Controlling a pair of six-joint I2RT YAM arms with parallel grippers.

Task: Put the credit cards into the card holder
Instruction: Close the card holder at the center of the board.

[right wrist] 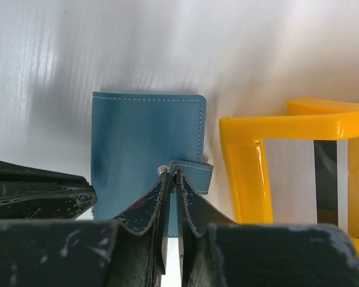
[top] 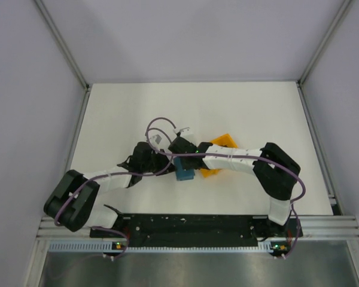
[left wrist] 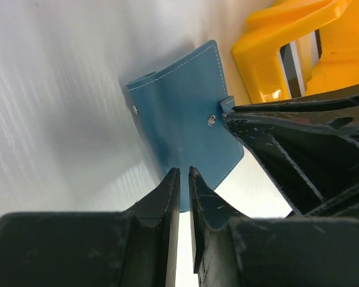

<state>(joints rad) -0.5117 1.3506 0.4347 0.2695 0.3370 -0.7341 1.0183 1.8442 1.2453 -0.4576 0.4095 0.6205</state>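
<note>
Card holder [right wrist: 143,143]: closed, flat on desk [right wrist: 167,48], beside orange rack [right wrist: 245,167].
Left fingers [left wrist: 173,180]: near-shut on its edge.
Right fingers [right wrist: 166,183]: pinching its strap.
Top view: arms [top: 227,161] hide both grips from you.

Left gripper [left wrist: 184,173] sits low in the foreground, jaws pinched to a thin slit, tips right at the near edge of the closed blue card holder [left wrist: 179,101], flat on the white worktop [left wrist: 60,89]. Right gripper [left wrist: 232,119] touches its strap tab, yellow rack [left wrist: 275,48] just beyond
</note>
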